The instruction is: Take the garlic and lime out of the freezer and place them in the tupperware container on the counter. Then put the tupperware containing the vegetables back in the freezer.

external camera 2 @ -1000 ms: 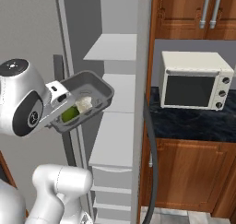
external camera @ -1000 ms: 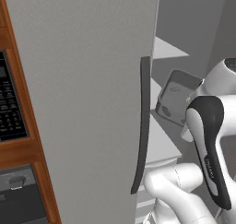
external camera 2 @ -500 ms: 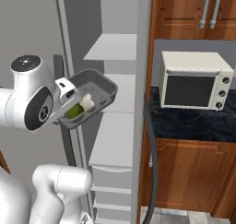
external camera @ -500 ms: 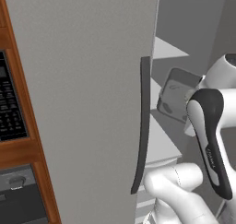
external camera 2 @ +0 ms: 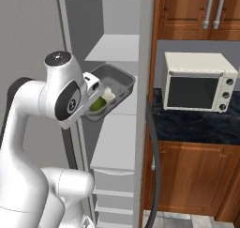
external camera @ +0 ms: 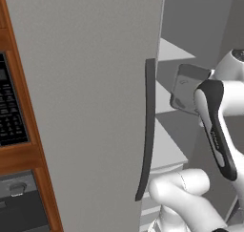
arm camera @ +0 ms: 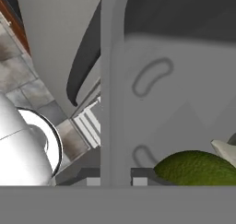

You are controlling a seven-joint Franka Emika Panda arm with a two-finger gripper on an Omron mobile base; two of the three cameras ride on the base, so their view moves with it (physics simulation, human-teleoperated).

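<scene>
Lifted higher and swung closer to the freezer (external camera 2: 117,128) shelves since a second ago: tub (external camera 2: 110,88) with lime (external camera 2: 97,105) and garlic (external camera 2: 109,95) inside. Gripper (external camera 2: 91,88) clamped tight on tub's near rim, held in air at open freezer. Best kept level, slid flat onto a shelf (external camera 2: 119,49), clear of door handle (external camera: 147,131). Translucent grey, shallow, tilted slightly toward arm.

A flat grey is being shown by the freezer (external camera: 86,107) door, with a dark curved handle (external camera: 145,131) and pale white-grey shelves (external camera 2: 119,142). The translucent grey tupperware container (external camera 2: 119,79) is being seen holding a dark-green lime (external camera 2: 97,105) and what is probably the off-white garlic (external camera 2: 108,95). A cream oven (external camera 2: 197,81) is being set off against the black speckled counter (external camera 2: 197,126) and brown wooden cabinets (external camera 2: 192,175).
</scene>
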